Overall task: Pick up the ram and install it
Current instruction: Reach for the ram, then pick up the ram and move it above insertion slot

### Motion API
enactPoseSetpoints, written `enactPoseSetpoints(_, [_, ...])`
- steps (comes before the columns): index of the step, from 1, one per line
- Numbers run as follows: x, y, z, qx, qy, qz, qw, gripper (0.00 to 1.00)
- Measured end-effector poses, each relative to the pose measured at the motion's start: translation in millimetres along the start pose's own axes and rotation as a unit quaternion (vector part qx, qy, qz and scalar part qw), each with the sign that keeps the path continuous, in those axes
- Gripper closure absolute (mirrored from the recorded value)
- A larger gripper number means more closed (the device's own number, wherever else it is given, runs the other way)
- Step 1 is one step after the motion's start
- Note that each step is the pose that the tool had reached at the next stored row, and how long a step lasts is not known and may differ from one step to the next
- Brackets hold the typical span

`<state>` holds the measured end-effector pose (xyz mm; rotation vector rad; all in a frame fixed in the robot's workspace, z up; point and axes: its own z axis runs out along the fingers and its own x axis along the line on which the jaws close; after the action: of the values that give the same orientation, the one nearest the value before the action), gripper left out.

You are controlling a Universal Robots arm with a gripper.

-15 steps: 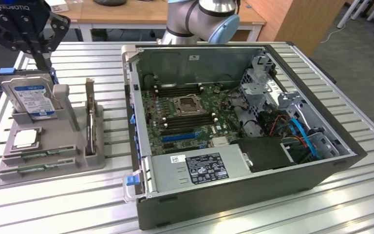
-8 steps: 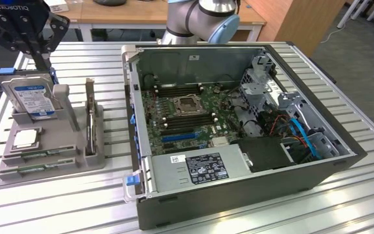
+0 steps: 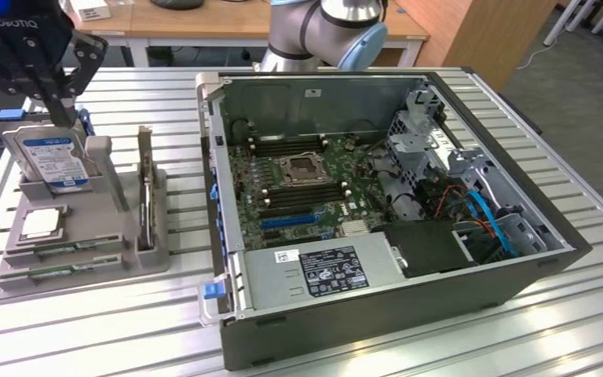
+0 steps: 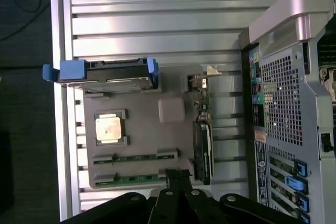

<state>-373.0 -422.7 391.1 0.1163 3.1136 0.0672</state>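
Two ram sticks, thin green boards, lie in slots at the front of a grey holder: one [image 3: 66, 250] [image 4: 134, 157] and a second [image 3: 66, 271] [image 4: 134, 178] beside it. My gripper [image 3: 63, 110] [image 4: 178, 178] is shut with nothing in it. In the exterior view it hangs high over the holder's back end, above the hard drive [image 3: 52, 161]. In the wrist view its closed fingertips [image 4: 173, 177] point down near one end of the ram sticks. The open computer case [image 3: 385, 196] shows the motherboard with dark memory slots [image 3: 286, 145] around the processor socket [image 3: 301, 166].
The grey holder [image 3: 107, 267] also carries a square silver processor [image 3: 42, 224] [image 4: 107, 128], the blue-labelled hard drive [image 4: 105, 74] and an upright expansion card [image 3: 150, 196] [image 4: 202, 150]. The slatted metal table [image 3: 92, 330] ends just beyond the holder on the exterior view's left.
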Motion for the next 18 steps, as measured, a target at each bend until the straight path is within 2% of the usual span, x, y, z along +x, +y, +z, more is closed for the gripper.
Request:
enactPoseSetpoints(3, [0.0,-7.6,-0.3,0.0002,0.0,0.0,1.0,0.89])
enactPoseSetpoints(7, [0.1,-13.1,-0.6,0.0004,0.0,0.0,1.0,0.89])
enactPoseSetpoints(18, [0.1,-13.2,-0.6,0.0004,0.0,0.0,1.0,0.89])
